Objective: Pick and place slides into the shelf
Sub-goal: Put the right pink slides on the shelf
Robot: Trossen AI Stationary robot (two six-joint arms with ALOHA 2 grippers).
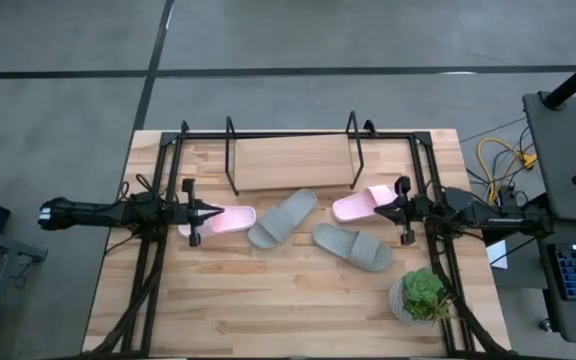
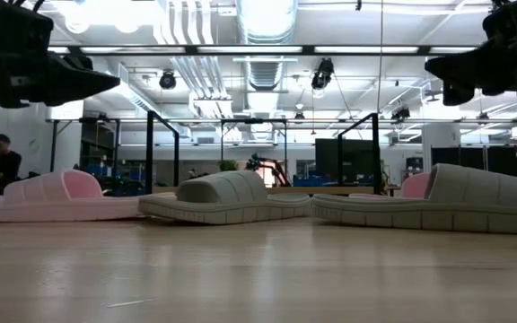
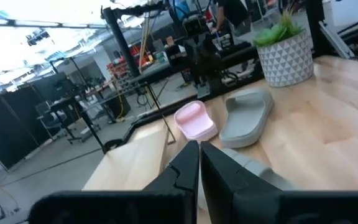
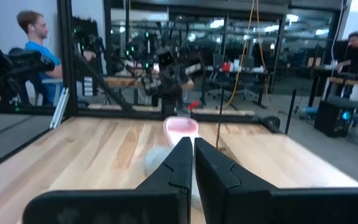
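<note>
Tabletop: pale wooden plank table, bare along its near edge.
Shelf: low black wire rack, unfilled, at the far edge.
Slides: two pink, two grey rubber slides mid-table.
Left gripper: fingers together, over a pink slide.
Right gripper: fingers together, holding nothing.

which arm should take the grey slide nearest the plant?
Right, probably. The right gripper hovers over the right-hand pink slide, with that grey slide lying just beside it towards the plant. The left gripper sits across the table over the other pink slide. Both jaws look shut.
</note>
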